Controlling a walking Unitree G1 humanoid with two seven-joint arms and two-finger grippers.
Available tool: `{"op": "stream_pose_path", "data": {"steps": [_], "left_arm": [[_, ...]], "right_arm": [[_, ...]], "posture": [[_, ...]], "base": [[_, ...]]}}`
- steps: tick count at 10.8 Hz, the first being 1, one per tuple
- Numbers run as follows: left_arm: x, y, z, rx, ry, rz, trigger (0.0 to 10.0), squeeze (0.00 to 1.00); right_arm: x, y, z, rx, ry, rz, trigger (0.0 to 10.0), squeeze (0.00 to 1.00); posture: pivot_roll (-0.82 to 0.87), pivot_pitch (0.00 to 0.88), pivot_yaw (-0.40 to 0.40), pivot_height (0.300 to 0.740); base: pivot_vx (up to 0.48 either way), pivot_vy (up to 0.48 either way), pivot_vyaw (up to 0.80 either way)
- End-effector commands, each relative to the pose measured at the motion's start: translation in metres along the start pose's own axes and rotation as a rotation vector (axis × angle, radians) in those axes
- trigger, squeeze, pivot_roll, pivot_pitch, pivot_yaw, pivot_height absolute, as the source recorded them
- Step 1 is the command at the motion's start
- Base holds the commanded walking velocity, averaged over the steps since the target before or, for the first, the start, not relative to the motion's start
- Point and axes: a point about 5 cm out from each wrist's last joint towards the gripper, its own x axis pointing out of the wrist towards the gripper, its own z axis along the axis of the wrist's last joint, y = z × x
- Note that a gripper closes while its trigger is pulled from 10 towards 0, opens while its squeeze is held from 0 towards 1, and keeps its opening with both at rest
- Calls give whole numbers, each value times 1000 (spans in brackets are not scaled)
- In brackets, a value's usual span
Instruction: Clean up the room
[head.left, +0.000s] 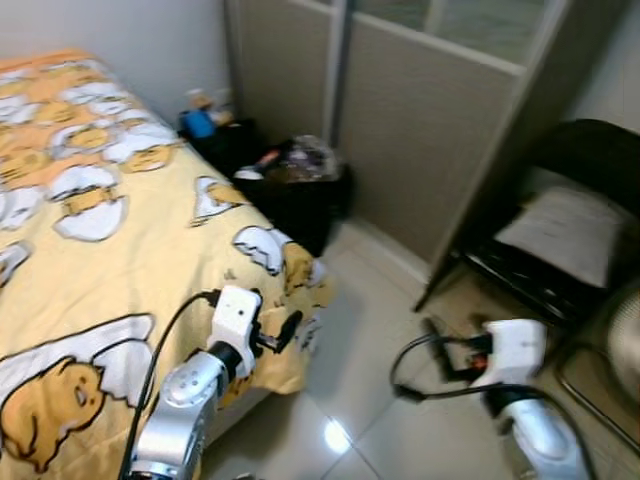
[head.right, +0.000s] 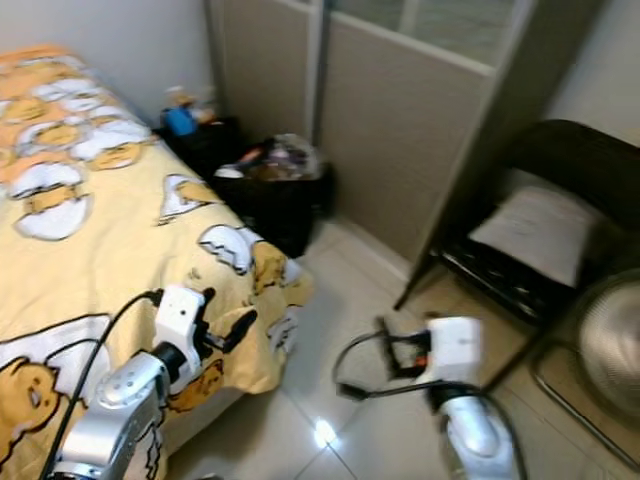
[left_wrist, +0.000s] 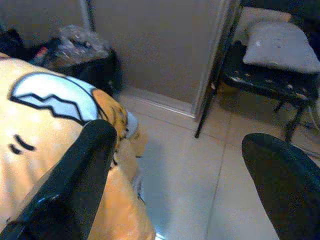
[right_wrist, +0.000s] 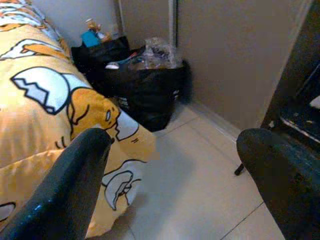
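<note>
We see both grippers spread, holding nothing: left gripper (head.left: 288, 330) over the yellow bedspread (head.left: 90, 260) corner, right gripper (head.left: 432, 340) above floor; full black trash bag (head.left: 300, 190) beside bed.

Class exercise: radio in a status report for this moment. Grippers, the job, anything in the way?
Left gripper open, by the bed corner. Right gripper open, over the floor. Both empty. Full black trash bag ahead by the wall. Folding chair to the right.

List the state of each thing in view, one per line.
Yellow egg-print bedspread: spread flat, corner hanging off the bed.
Black trash bag: open, heaped full.
Black folding chair: unfolded, grey cushion on its seat.
Left gripper: open, empty.
Right gripper: open, empty.
</note>
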Motion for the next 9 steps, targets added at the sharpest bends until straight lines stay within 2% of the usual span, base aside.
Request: {"op": "stream_pose_path", "data": {"steps": [1, 3, 6, 7, 9], "left_arm": [[4, 1, -7, 5, 18, 1, 10000, 0], [9, 6, -23, 6, 37, 23, 10000, 0], [18, 11, -37, -6, 65, 54, 10000, 0], [23, 10, -35, 5, 60, 51, 10000, 0], [34, 3, 7, 44, -75, 26, 10000, 0]], "right_arm": [[1, -4, 6, -1, -17, -10, 10000, 0], [6, -16, 9, 3, -12, -98, 10000, 0], [7, -21, 7, 7, 1, -115, 10000, 0], [5, -22, 5, 15, 6, -127, 10000, 0], [6, -19, 5, 25, 5, -129, 10000, 0]], "posture": [[-132, 0, -19, 740], [-145, 0, -12, 740], [-166, 0, -3, 740], [-171, 0, -1, 740], [-184, 0, 10, 740]], "base": [[0, 0, 0], [0, 0, 0], [0, 0, -775], [0, 0, -800], [0, -456, -800]]}}
